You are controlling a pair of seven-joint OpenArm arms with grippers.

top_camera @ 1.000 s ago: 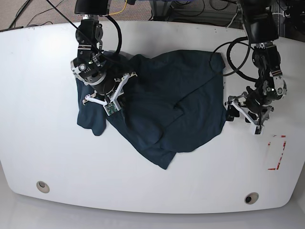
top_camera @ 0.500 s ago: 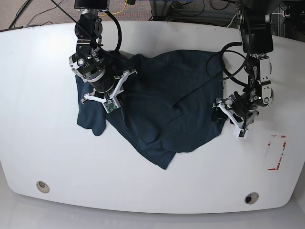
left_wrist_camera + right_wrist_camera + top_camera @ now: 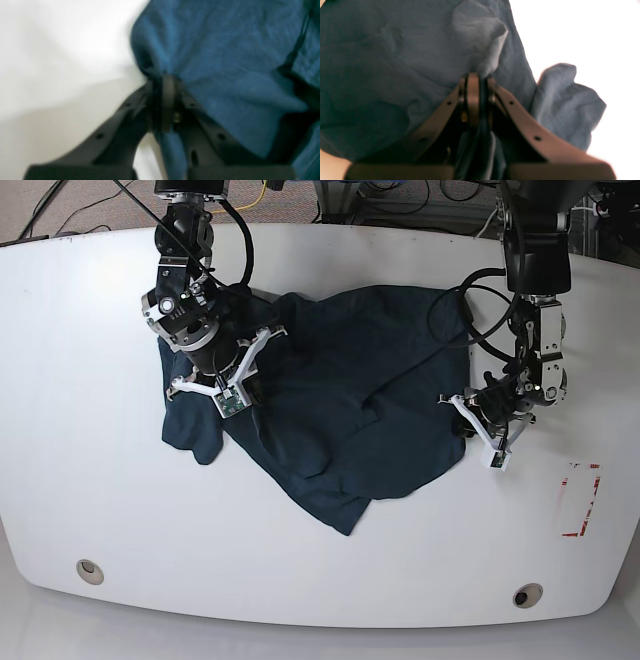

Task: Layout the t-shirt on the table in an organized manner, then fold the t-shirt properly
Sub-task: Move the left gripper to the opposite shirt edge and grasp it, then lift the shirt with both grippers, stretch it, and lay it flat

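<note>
Left gripper [image 3: 165, 100] is clenched on an edge fold of the t-shirt [image 3: 350, 400]; right gripper [image 3: 476, 97] pinches a bunched fold at its other side. Between them the t-shirt lies crumpled on the table [image 3: 80, 430].

The base view looks steeply down on the whole desk [image 3: 330, 580] from high above its near edge, while each wrist view sits close behind its own jaws, blurred with nearness, sharing with the base view only a patch of the t-shirt [image 3: 350, 380] and white desktop beside it.
</note>
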